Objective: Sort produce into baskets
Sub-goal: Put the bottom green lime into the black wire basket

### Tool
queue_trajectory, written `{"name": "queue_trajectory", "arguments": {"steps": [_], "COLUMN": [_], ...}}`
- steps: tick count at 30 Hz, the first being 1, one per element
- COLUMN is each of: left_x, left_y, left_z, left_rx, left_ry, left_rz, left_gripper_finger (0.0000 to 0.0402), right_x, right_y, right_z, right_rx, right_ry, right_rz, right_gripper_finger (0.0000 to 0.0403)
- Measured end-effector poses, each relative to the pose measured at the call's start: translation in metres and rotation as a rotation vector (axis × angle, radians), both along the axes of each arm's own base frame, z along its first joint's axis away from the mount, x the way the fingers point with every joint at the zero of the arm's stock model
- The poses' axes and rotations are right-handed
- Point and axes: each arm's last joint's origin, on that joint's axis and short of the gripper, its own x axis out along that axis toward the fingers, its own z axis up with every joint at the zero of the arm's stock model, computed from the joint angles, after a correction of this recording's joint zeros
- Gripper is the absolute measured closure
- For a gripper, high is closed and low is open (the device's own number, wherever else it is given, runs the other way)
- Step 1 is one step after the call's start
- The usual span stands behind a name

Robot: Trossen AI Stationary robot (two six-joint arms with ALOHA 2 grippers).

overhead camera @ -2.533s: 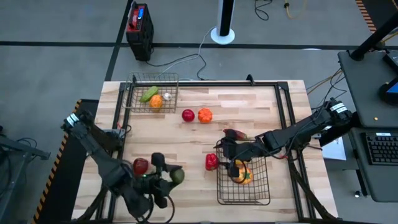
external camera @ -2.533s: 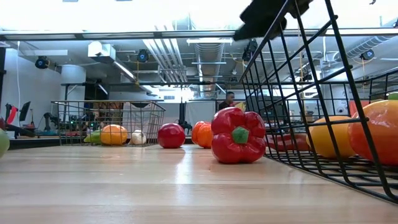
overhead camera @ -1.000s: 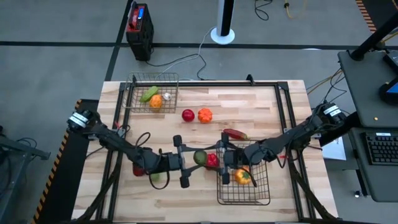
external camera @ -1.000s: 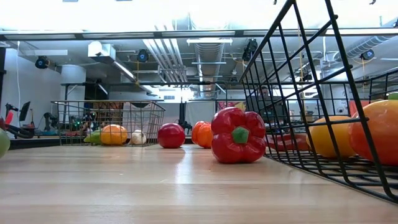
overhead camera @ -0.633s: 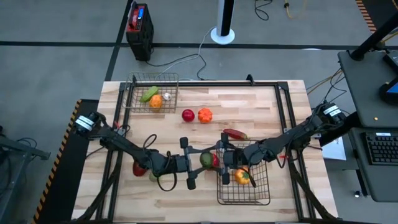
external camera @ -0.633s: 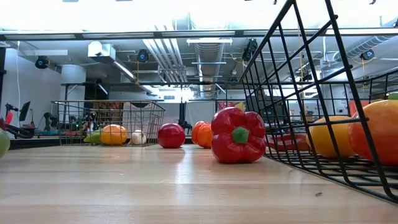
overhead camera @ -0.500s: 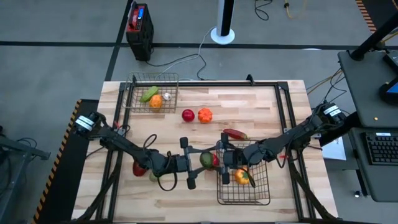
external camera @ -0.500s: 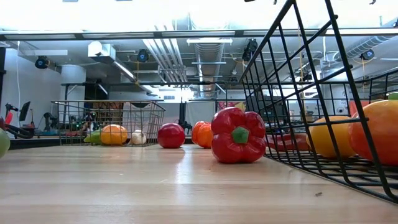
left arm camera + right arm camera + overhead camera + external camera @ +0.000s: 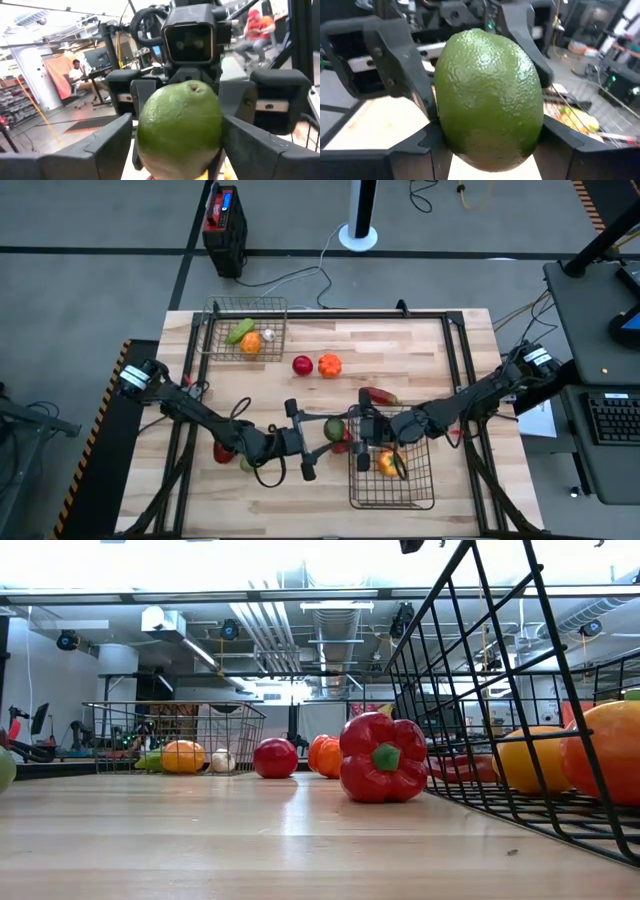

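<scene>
A green lime hangs in the air at mid-table, just left of the larger basket. My left gripper reaches in from the left and has opened around it. My right gripper reaches in from the right, over the basket's left rim, and its fingers close on the lime. A red pepper stands on the table below them. The larger basket holds orange and yellow pieces. The smaller basket at the far left holds a green piece, an orange piece and white garlic. My left gripper has its two fingers open on opposite sides of the lime. The fingers come level from the table's left. The lime is lifted clear of the table. My right gripper has the same lime between its two fingers, which meet its lower sides. They come level from the table's right, facing my left gripper. The lime is clear of the table and the basket.
A red round fruit and an orange one lie toward the far side, and a red chilli lies by the larger basket's far corner. A red piece and a green piece lie under my left arm.
My left gripper has carried the lime toward the table's right, up to my right gripper at the larger basket's left rim. In the last half second both grippers and the lime have shifted slightly toward the far edge.
</scene>
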Motion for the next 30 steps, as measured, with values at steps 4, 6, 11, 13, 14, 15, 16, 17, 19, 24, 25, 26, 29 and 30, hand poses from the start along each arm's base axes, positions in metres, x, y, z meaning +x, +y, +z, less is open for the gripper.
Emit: {"name": "queue_trajectory", "arguments": {"steps": [4, 6, 11, 13, 14, 15, 16, 17, 19, 24, 25, 26, 29, 30], "left_x": [-0.003, -0.005, -0.015, -0.020, -0.023, -0.025, -0.027, -0.030, -0.033, -0.038, -0.039, -0.040, -0.041, -0.041], "left_y": [-0.003, -0.005, -0.010, -0.010, -0.010, -0.009, -0.008, -0.006, -0.003, 0.001, 0.001, 0.002, 0.003, 0.003], "left_z": [0.000, 0.001, 0.005, 0.008, 0.008, 0.009, 0.010, 0.011, 0.014, 0.012, 0.012, 0.013, 0.013, 0.013], "left_rx": [0.015, 0.023, 0.025, 0.012, 0.001, -0.010, -0.029, -0.046, -0.081, -0.087, -0.083, -0.081, -0.078, -0.076], "left_ry": [0.028, 0.044, 0.095, 0.133, 0.158, 0.188, 0.217, 0.248, 0.302, 0.423, 0.435, 0.445, 0.475, 0.485], "left_rz": [-0.009, -0.017, -0.049, -0.057, -0.060, -0.059, -0.058, -0.052, -0.037, 0.021, 0.034, 0.039, 0.050, 0.053], "left_gripper_finger": [0.0119, 0.0118, 0.0118, 0.0118, 0.0118, 0.0118, 0.0118, 0.0118, 0.0118, 0.0119, 0.0119, 0.0119, 0.0119, 0.0119], "right_x": [-0.007, -0.013, -0.032, -0.039, -0.042, -0.046, -0.048, -0.049, -0.050, -0.044, -0.043, -0.042, -0.038, -0.036], "right_y": [-0.004, -0.007, -0.015, -0.017, -0.018, -0.018, -0.018, -0.017, -0.015, -0.008, -0.007, -0.006, -0.004, -0.003], "right_z": [0.003, 0.004, 0.006, 0.005, 0.003, 0.001, -0.001, -0.003, -0.009, -0.027, -0.030, -0.033, -0.040, -0.042], "right_rx": [0.040, 0.074, 0.187, 0.229, 0.254, 0.286, 0.317, 0.353, 0.408, 0.462, 0.462, 0.461, 0.435, 0.425], "right_ry": [0.048, 0.081, 0.230, 0.346, 0.416, 0.485, 0.550, 0.610, 0.717, 0.929, 0.961, 0.997, 1.085, 1.104], "right_rz": [-0.040, -0.068, -0.128, -0.138, -0.138, -0.140, -0.145, -0.148, -0.156, -0.169, -0.174, -0.184, -0.226, -0.236], "right_gripper_finger": [0.0195, 0.0194, 0.0194, 0.0193, 0.0193, 0.0193, 0.0193, 0.0193, 0.0193, 0.0193, 0.0193, 0.0193, 0.0193, 0.0193]}}
